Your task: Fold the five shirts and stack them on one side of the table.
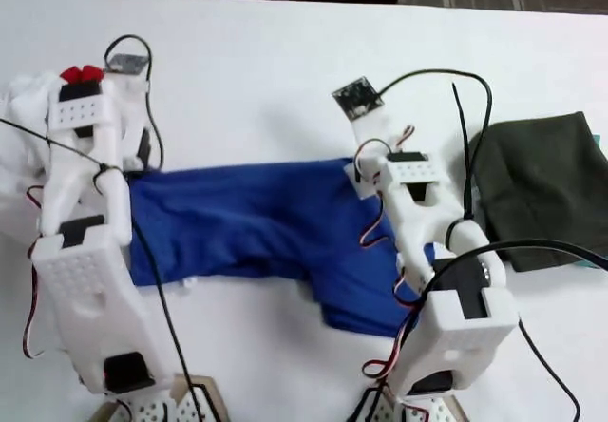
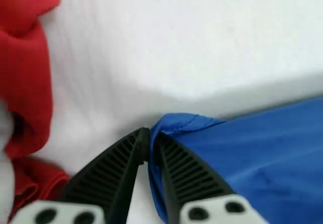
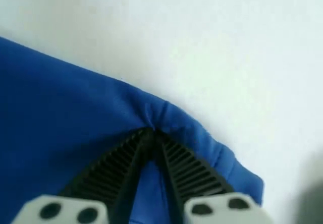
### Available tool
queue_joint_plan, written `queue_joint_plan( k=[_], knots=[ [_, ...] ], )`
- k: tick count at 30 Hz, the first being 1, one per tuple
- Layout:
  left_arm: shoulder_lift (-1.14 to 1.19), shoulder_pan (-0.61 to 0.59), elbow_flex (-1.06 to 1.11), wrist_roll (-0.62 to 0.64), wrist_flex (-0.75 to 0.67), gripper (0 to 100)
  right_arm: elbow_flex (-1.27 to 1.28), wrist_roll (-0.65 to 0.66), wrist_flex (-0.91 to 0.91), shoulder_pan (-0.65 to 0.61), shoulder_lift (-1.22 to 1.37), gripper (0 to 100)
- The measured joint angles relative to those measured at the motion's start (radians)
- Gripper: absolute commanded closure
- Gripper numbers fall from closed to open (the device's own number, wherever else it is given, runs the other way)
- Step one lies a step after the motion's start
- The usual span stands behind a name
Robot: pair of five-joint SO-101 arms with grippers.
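A blue shirt (image 1: 256, 222) lies stretched across the middle of the white table (image 1: 275, 70) between the two arms. My left gripper (image 2: 150, 139) is shut on the shirt's left corner (image 2: 174, 123), with the hem pinched between its black ribbed fingers (image 2: 113, 171). My right gripper (image 3: 151, 133) is shut on the blue shirt's (image 3: 65, 118) far right edge, where the cloth puckers at the fingertips. A dark green folded shirt (image 1: 541, 184) rests at the table's right side. Red cloth (image 2: 25, 67) lies close to the left gripper, and white cloth (image 1: 24, 127) is bunched at the far left.
Black cables (image 1: 456, 127) loop over the table near the right arm, and a small black board (image 1: 356, 97) sits behind it. Bare white table stretches along the far side.
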Motion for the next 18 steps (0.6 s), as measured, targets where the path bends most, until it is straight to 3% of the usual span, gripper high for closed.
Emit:
queue_joint_plan(
  k=[7, 18],
  knots=[
    [0.0, -0.009, -0.103, 0.0, 0.0, 83, -0.034, 0.0, -0.031, 0.011, 0.04, 97.8],
    [0.0, -0.057, -0.183, -0.058, 0.078, 83, -0.046, 0.0, -0.023, 0.014, 0.052, 97.8]
  ],
)
